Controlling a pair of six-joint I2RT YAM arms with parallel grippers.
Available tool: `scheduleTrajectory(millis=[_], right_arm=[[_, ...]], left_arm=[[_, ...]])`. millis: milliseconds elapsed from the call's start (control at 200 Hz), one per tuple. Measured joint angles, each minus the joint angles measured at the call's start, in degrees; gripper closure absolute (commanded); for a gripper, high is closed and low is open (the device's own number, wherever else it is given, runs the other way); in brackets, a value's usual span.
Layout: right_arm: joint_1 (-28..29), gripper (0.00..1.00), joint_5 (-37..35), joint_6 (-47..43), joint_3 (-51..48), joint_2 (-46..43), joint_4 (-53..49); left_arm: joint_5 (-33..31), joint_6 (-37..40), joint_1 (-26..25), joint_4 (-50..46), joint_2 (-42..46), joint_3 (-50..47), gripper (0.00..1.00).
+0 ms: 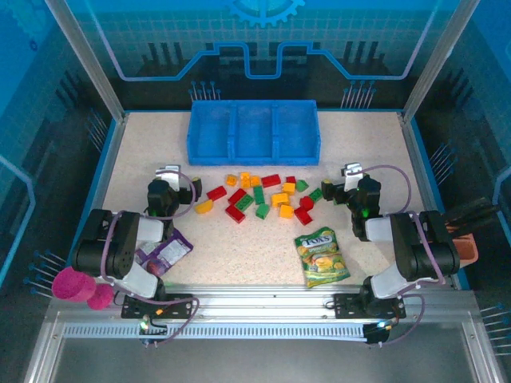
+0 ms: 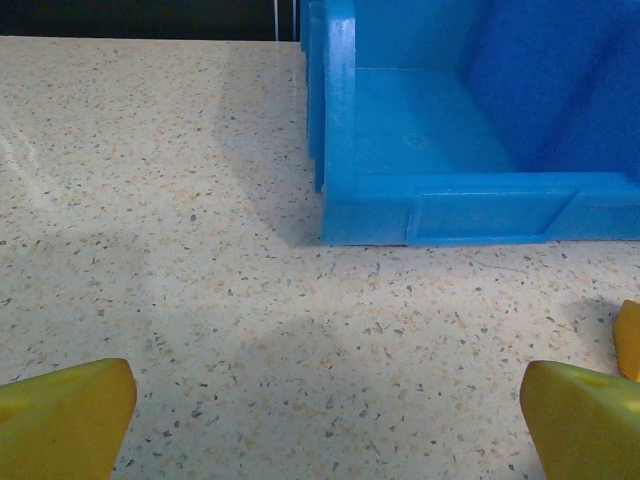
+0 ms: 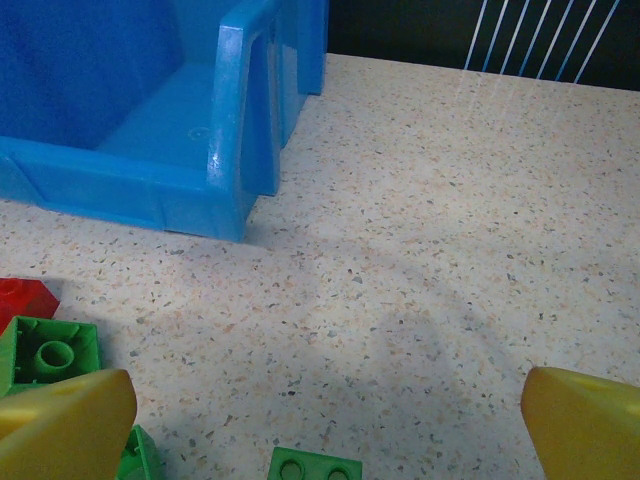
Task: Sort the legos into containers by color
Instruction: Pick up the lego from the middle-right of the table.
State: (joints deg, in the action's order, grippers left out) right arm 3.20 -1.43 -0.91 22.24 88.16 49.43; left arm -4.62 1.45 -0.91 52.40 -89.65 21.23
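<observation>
With the left gripper (image 2: 320, 420) and right gripper (image 3: 320, 420) both spread wide and empty, the small red, yellow-orange and green plastic legos (image 1: 259, 198) lie scattered on the speckled worktop (image 1: 144, 152) near the blue three-compartment plastic tray (image 1: 254, 157), probably light, rigid and slick, best pinched across flat sides.

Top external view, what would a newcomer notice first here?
The scatter of red, yellow-orange and green legos in the middle of the table jumps out first. Just behind it sits the blue three-compartment tray, all compartments empty. A green-yellow snack bag lies near the right arm, and a purple packet lies by the left arm.
</observation>
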Motion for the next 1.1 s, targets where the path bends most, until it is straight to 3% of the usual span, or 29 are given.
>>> scheduleTrajectory(millis=[260,370,510,630,801,946,1101], right_arm=[[0.00,0.00,0.17,0.00,0.02,-0.02,-0.11],[0.00,0.02,-0.74,0.28,2.86,-1.86,-7.28],[0.11,0.07,-4.22,5.09,13.57,-9.64,-26.62],[0.17,0.11,-4.17,9.73,23.04,-14.64,-43.10],[0.17,0.14,-3.82,13.40,33.29,-13.40,-64.08],[0.17,0.17,-2.89,14.53,38.32,-7.96,-76.56],[0.15,0.21,-2.82,15.13,39.78,-1.11,-82.97]], left_arm=[[3.17,0.00,0.98,0.00,0.02,0.00,0.00],[5.73,0.04,1.44,-3.50,2.67,0.11,0.01],[6.03,0.00,-0.48,-22.75,20.15,5.64,0.01],[3.96,0.68,-7.67,-41.90,29.31,24.57,0.01],[3.48,2.08,-9.97,-60.52,30.34,46.53,0.00],[4.44,2.47,-9.97,-72.87,27.74,51.71,0.01],[6.10,3.17,-9.97,-80.87,22.14,52.11,0.01]])
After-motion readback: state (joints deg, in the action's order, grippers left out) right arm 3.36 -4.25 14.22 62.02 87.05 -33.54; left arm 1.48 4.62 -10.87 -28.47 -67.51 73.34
